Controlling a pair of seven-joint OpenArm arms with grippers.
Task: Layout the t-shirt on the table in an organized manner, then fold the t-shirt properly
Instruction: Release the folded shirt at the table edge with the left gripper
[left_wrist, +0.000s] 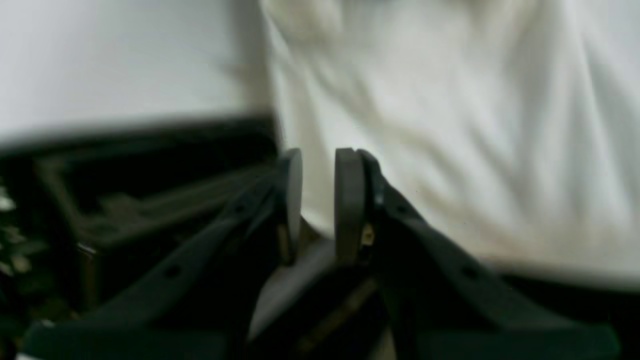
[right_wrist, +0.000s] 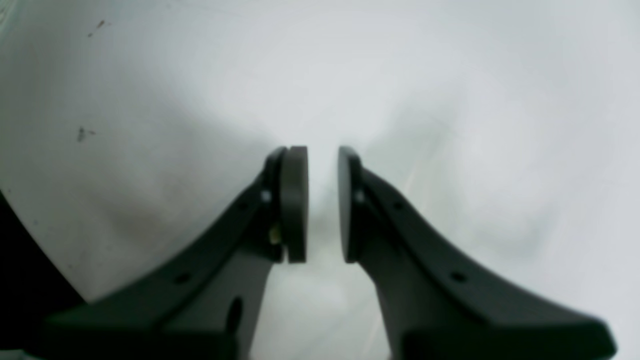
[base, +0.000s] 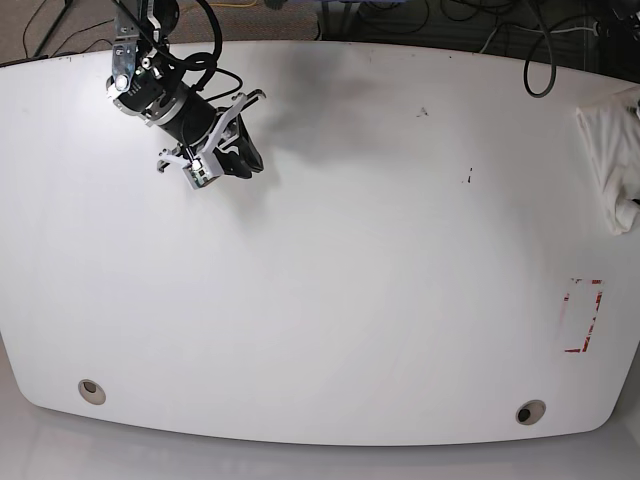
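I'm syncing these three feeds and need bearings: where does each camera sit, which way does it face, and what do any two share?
Left wrist: behind the left gripper, facing the t-shirt at the table edge; its fingers show.
Right wrist: behind the right gripper, facing bare tabletop; its fingers show.
Base: overhead, looking down; shows the right arm and a bit of the left.
Shared: base and left wrist both show the t-shirt.

You won't find any readable text, brand, number or label in these views. The one sign is a red-and-white tape mark (base: 583, 316) forming a rectangular outline on the table (base: 350, 300), near its right edge. The visible part of the t-shirt (base: 612, 150) shows plain white cloth, no lettering
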